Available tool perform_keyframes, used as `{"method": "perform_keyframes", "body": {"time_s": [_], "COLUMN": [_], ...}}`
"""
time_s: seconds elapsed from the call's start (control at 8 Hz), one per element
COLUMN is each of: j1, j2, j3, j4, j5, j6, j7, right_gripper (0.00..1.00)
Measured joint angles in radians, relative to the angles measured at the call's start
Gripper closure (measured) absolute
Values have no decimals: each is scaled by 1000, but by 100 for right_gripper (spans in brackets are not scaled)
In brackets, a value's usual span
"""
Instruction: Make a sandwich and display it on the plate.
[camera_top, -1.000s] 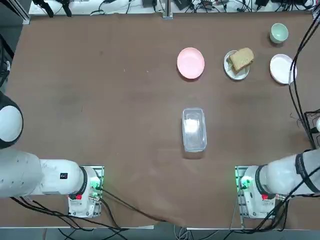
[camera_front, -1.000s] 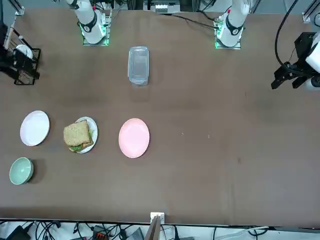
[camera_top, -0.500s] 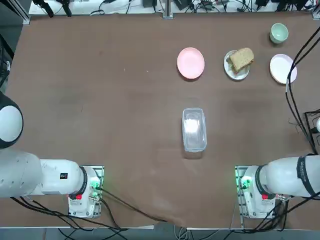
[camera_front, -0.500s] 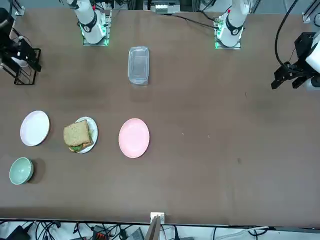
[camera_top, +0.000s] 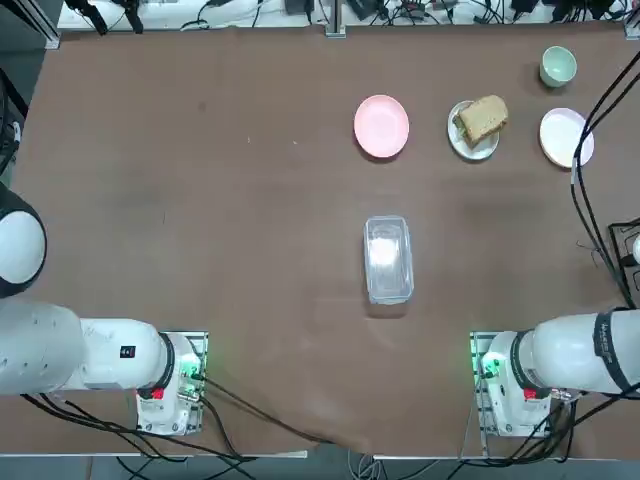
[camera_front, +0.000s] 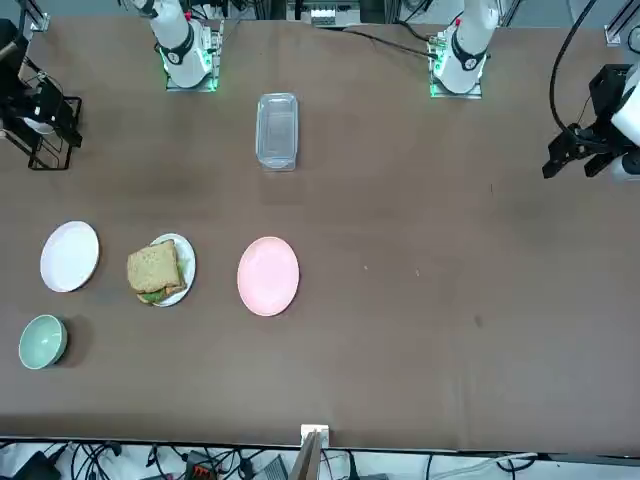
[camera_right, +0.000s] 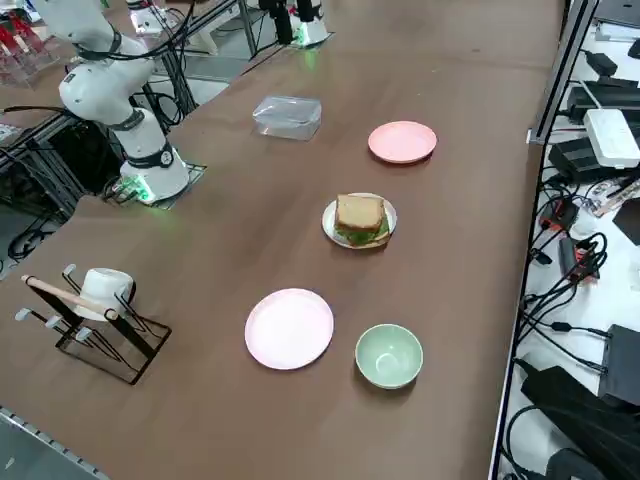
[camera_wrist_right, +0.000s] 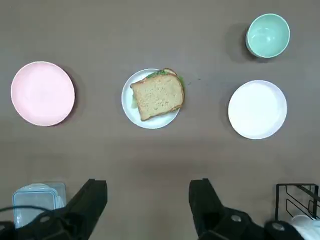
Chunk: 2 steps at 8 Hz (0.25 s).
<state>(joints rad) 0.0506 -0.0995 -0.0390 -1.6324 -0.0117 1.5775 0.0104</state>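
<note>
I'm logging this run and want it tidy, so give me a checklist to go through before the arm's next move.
Sandwich assembled, filling between the bread: ok
Sandwich resting on the small white plate: ok
Sandwich centred on that plate: not ok, it sits toward one side
Right gripper open and holding nothing, away from the sandwich: ok
Pink plate and green bowl apart from the sandwich's plate: ok
Underside of the lower slice intact: cannot tell, hidden
</note>
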Motion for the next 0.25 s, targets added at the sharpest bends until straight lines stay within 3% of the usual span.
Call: {"method": "perform_keyframes", "body": {"time_s": [0.25], "j1": [0], "j2": [2], "j3": [8], "j4": [0], "j5": [0], "j6": [0], "j7": [0], "right_gripper": [0]}}
